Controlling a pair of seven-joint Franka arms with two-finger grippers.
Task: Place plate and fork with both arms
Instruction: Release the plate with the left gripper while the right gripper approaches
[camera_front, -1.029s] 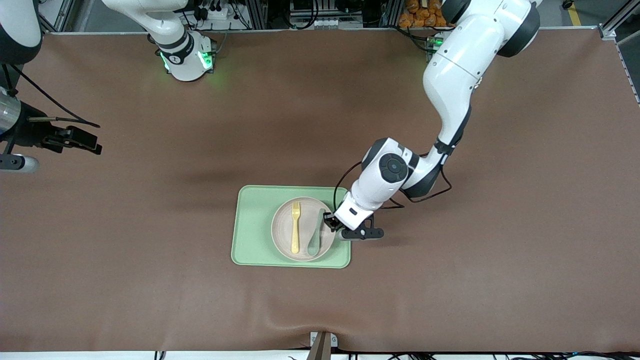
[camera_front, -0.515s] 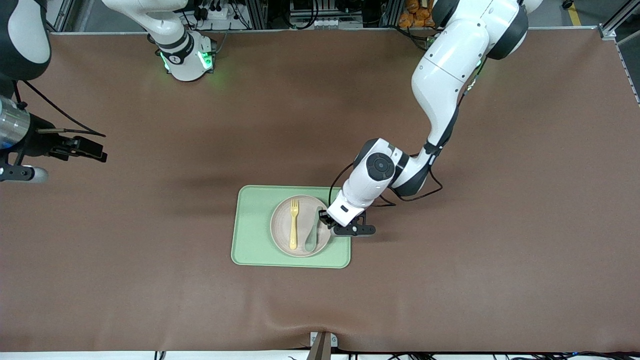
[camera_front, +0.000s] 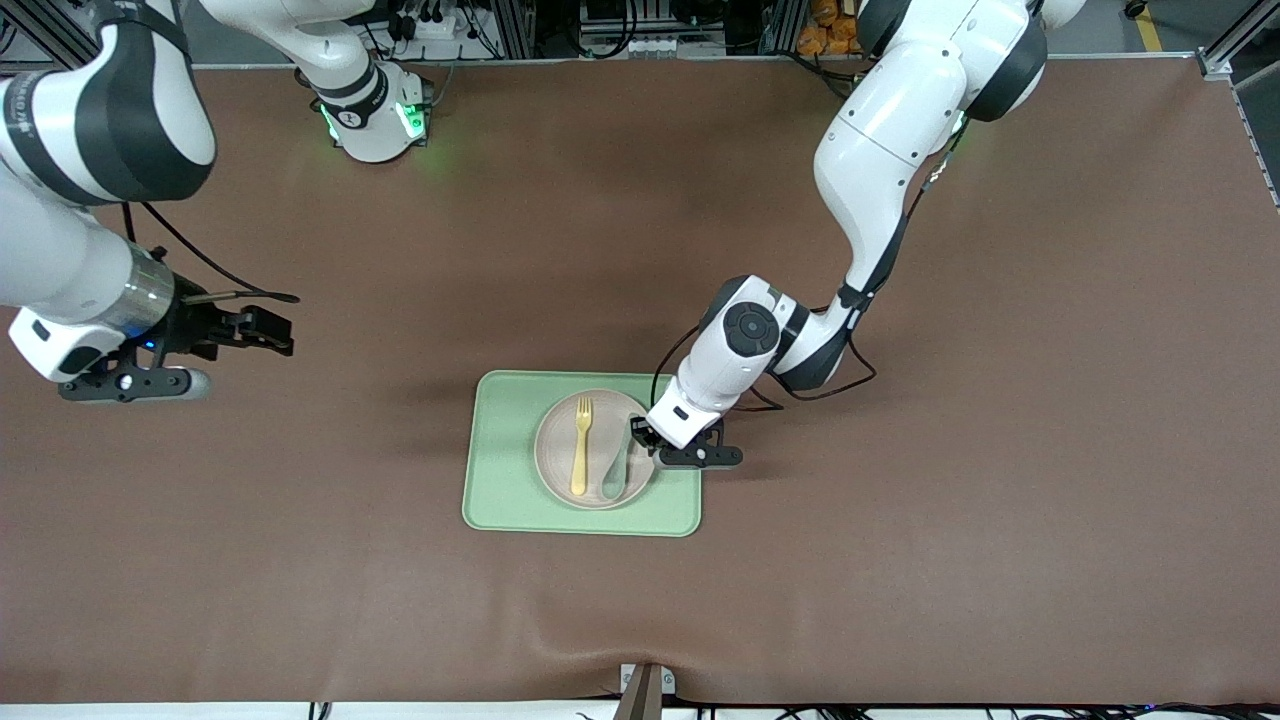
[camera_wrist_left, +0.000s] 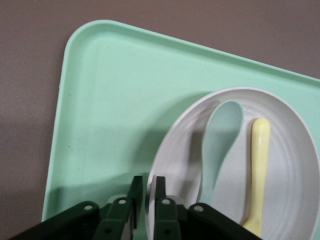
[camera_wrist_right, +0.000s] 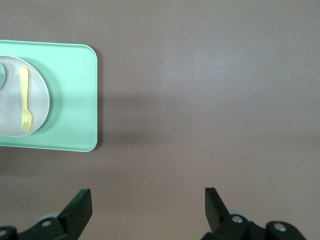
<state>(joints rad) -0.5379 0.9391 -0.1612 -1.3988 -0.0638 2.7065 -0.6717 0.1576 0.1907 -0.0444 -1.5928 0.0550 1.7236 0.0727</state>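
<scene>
While left claw (camera_front: 640, 438) opens around the plate (camera_front: 557, 455) rim on the tray (camera_front: 500, 480), the fork (camera_front: 580, 446) lies on that plate, long axis toward the bases; right claw (camera_front: 268, 330), wide open over bare desk (camera_front: 900, 560), is well apart.

The left gripper (camera_front: 640, 437) blocks the plate (camera_front: 556, 470) edge toward its arm's end; bare desk (camera_front: 400, 300) lies open between the tray (camera_front: 500, 470) and the spread right gripper (camera_front: 270, 330)

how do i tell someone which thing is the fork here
Find the light green tray on the brown table; a round beige plate sits on it. Two utensils lie in the plate: the fork is the pale yellow one with tines, not the mint-green spoon beside it.
</scene>
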